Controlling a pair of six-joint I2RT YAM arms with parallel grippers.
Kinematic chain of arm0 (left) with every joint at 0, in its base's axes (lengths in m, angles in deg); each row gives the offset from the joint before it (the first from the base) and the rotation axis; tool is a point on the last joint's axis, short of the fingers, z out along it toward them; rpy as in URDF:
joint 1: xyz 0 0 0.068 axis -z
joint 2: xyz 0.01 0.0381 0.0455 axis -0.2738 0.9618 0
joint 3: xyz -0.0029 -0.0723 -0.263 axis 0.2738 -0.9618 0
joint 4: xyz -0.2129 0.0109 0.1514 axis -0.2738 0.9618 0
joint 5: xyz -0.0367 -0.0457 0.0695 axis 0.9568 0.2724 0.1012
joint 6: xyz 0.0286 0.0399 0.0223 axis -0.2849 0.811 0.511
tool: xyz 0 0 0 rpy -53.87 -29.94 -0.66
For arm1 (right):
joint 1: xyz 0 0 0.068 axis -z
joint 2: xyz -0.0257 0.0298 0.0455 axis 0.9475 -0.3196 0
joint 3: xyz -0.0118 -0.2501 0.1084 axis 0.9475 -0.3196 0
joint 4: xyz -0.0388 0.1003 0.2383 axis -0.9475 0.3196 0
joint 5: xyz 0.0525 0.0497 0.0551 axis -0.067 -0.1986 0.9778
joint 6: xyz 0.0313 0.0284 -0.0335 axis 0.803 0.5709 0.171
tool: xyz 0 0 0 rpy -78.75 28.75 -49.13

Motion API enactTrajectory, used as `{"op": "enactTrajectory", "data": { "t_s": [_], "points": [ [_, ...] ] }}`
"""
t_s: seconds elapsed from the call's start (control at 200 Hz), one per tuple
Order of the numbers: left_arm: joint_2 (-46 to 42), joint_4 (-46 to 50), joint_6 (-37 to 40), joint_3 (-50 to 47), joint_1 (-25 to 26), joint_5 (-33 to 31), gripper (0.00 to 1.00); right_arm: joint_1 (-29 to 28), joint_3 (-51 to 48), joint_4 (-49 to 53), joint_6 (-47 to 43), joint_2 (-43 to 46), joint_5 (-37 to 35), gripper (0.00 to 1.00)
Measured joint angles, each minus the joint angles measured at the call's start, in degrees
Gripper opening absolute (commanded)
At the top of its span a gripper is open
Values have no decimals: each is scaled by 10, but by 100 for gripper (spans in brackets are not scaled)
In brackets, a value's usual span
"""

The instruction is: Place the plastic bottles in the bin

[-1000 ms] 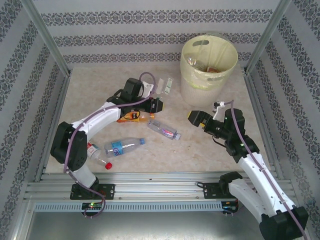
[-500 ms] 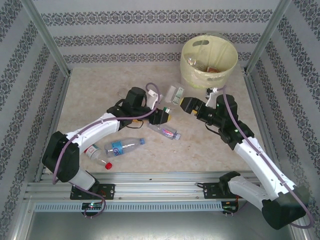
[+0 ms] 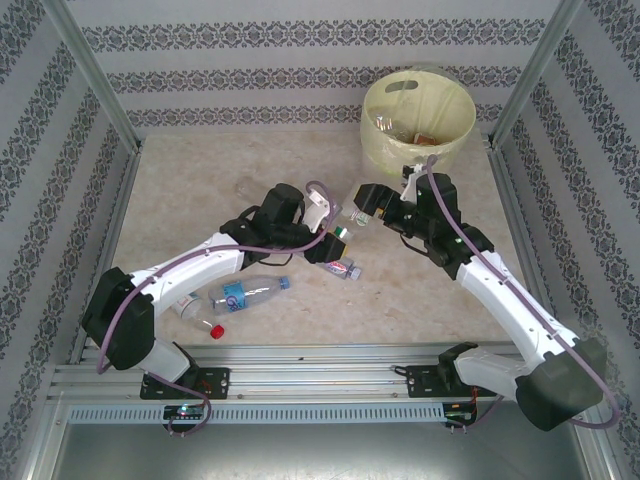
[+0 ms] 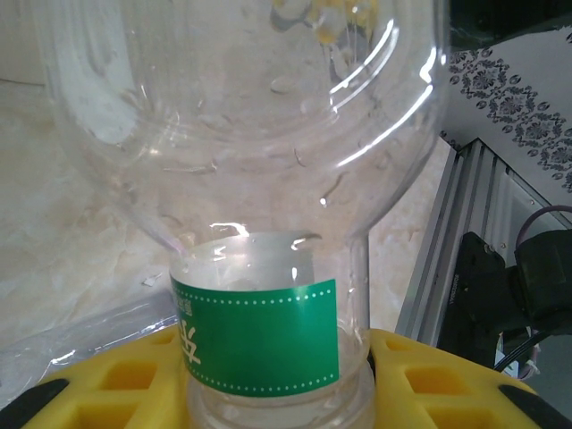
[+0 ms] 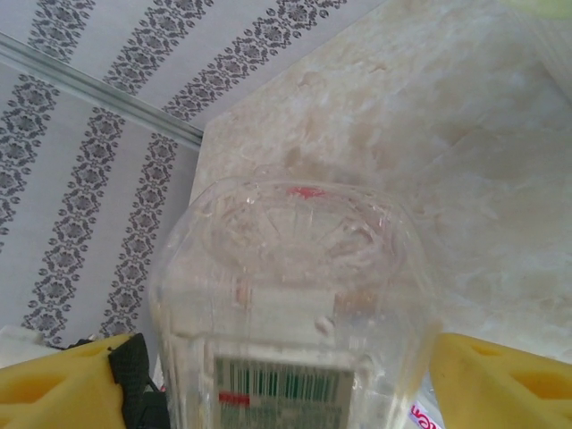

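A clear plastic bottle with a green label (image 3: pixel 350 218) hangs above the table's middle. My left gripper (image 3: pixel 337 241) is shut on its neck end; the left wrist view has the green label (image 4: pixel 255 335) wedged between the yellow fingers (image 4: pixel 116 380). My right gripper (image 3: pixel 363 202) straddles the same bottle's base (image 5: pixel 290 259). Its right finger (image 5: pixel 500 380) sits at the wall and a thin gap shows by the left one. Three more bottles lie on the table: blue-labelled (image 3: pixel 245 292), red-capped (image 3: pixel 196 314) and pink-labelled (image 3: pixel 341 266). The pale-yellow bin (image 3: pixel 385 140) stands at the back right.
Metal frame posts and patterned walls close in the table on three sides. The aluminium rail (image 3: pixel 300 375) with both arm bases runs along the near edge. Bare marbled table (image 3: pixel 200 180) lies at the back left. The bin holds several items.
My left gripper carried the green-labelled bottle to the right. The right arm swung toward the back of the table to meet it, and its jaws narrowed around the bottle's base.
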Motion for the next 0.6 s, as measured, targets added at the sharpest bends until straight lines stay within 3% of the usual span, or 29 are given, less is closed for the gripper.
{"op": "enactTrajectory", "data": {
  "t_s": [0.33,0.375,0.435,0.52,0.6],
  "points": [
    [-5,9,19,0,11,-31,45,-4,2,-3,-1,-2,-5,60],
    [-7,9,21,0,12,-34,52,-4,2,-3,0,-2,-5,58],
    [-9,9,29,0,12,-38,75,-4,2,-4,0,-2,-7,58],
    [-17,9,29,0,13,-42,97,-4,2,-3,0,-2,-10,57],
    [-31,8,31,0,13,-46,100,-4,2,-3,-1,-1,-14,57]
  ]
}}
